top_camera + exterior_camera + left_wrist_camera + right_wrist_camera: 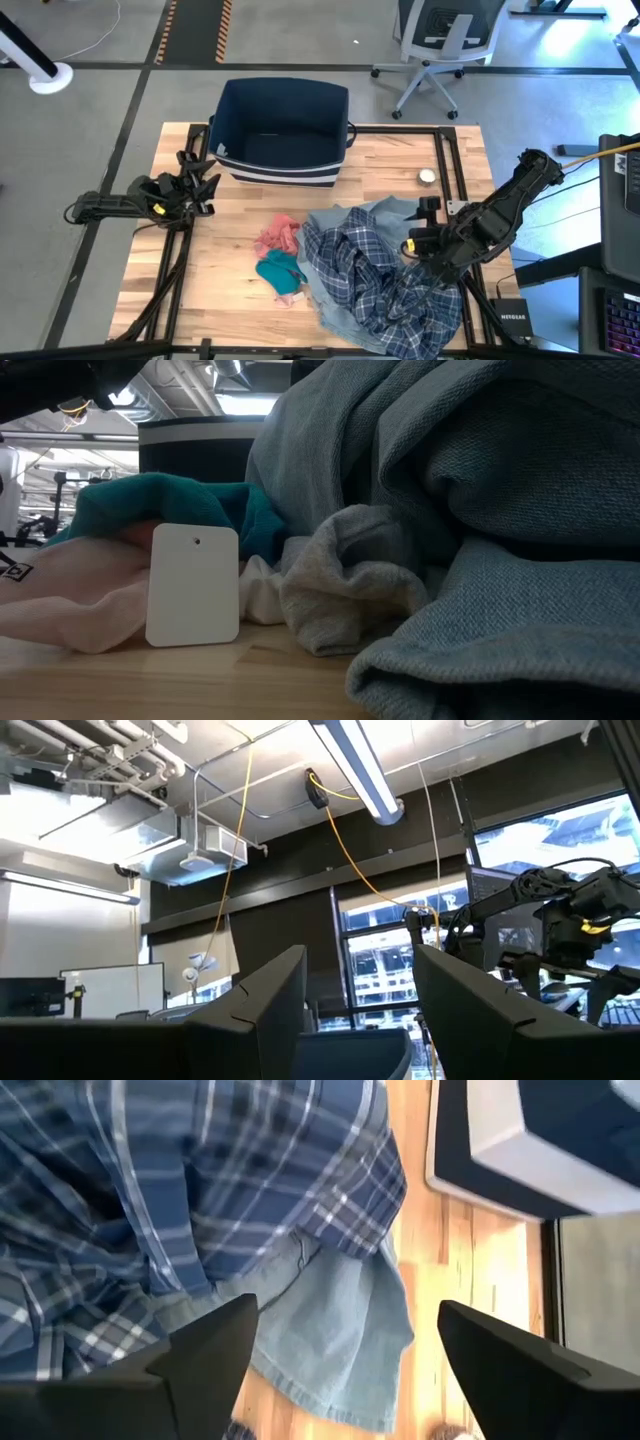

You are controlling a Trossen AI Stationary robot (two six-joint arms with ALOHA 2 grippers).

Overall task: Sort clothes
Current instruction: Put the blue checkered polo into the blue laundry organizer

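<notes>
The right gripper hangs spread and empty over the plaid shirt, likely lining up a grab. The shirt sits heaped on the denim. The bin waits beyond; the left gripper idles open, off to the side.

grey floor, office chair, ceiling light

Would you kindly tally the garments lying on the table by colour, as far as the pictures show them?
Navy-white plaid: 1, the plaid shirt
Pale blue-grey: 1, the denim piece
Pink: 1, the pink piece
Teal: 1, the teal piece
White: 1, the white piece, seen only in the low view
Light grey: 1, the grey piece, also only there
Total: 6
</notes>
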